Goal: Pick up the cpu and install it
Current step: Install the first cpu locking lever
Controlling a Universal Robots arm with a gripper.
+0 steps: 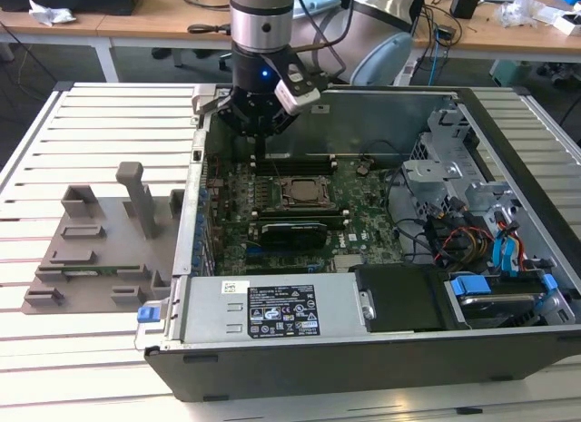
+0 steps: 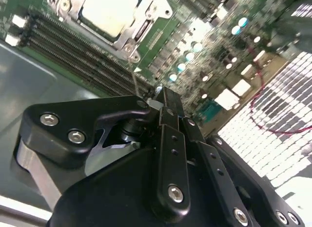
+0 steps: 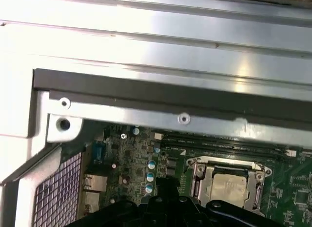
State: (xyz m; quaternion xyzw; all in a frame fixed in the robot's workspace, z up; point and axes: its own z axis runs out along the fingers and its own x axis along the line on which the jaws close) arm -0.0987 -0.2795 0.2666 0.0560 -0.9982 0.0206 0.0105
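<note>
Exterior view is showing one open computer case [image 1: 381, 349] lying on a slatted white table [image 1: 100, 122], with one green motherboard [image 1: 363, 204] sitting inside it. One robot arm [image 1: 261, 23] is coming down from the far side, and its gripper [image 1: 260, 141] is hanging over the far left part of the board, just beyond the socket.

The cpu [image 1: 300, 191] is sitting in the socket frame [image 1: 300, 193] near the middle of the board, pale metal top facing up. In the first wrist view the cpu [image 3: 228, 184] is lying flat inside the frame [image 3: 229, 180], and in the second wrist view the same chip [image 2: 108, 11] is showing as a bright square inside its frame [image 2: 127, 23]. So it's in the socket, and the gripper isn't touching it.

In the second wrist view the two black fingers [image 2: 165, 114] are looking pressed together at the tips with nothing between them, so I'm calling the gripper [image 2: 161, 102] closed and empty. It's hovering above the memory slots [image 2: 83, 61] next to the socket.

Other stuff: one long black card [image 1: 290, 231] is lying just near of the socket, one silver-grey power supply [image 1: 272, 315] with a label is sitting along the near wall, and one grey plastic fixture [image 1: 100, 240] is sitting on the table to the exterior view's left of the case. A bundle of coloured cables [image 1: 463, 240] is sitting in the right part of the case.
</note>
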